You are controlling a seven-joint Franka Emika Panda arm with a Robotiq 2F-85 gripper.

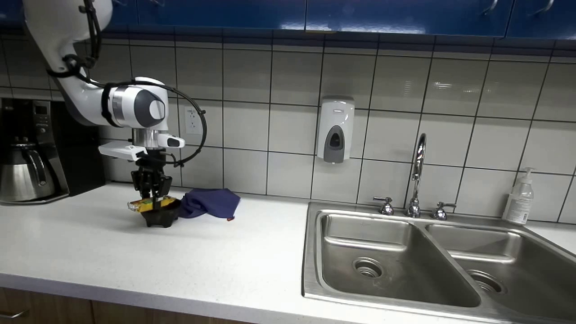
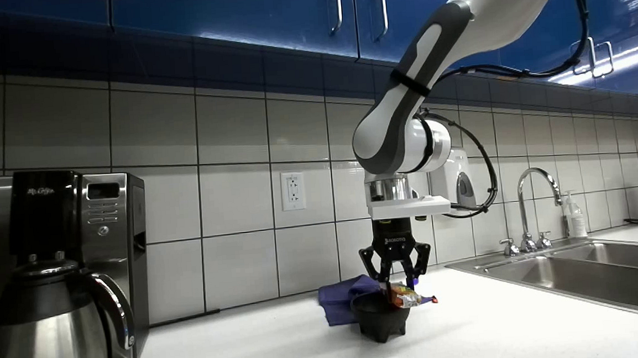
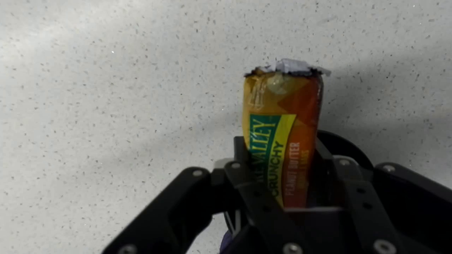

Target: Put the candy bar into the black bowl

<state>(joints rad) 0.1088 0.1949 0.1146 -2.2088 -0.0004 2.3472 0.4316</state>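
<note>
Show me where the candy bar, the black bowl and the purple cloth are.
Candy bar point(image 3: 280, 135): wrist view, on its printed wrapper.
Black bowl point(image 2: 380, 317): in an exterior view, on its outer wall.
Purple cloth point(image 1: 210, 202): in an exterior view, on its middle.

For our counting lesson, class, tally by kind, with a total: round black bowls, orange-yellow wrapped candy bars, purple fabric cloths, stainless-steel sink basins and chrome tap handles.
Round black bowl: 1
Orange-yellow wrapped candy bar: 1
Purple fabric cloth: 1
Stainless-steel sink basins: 2
Chrome tap handles: 2
Total: 7
</note>
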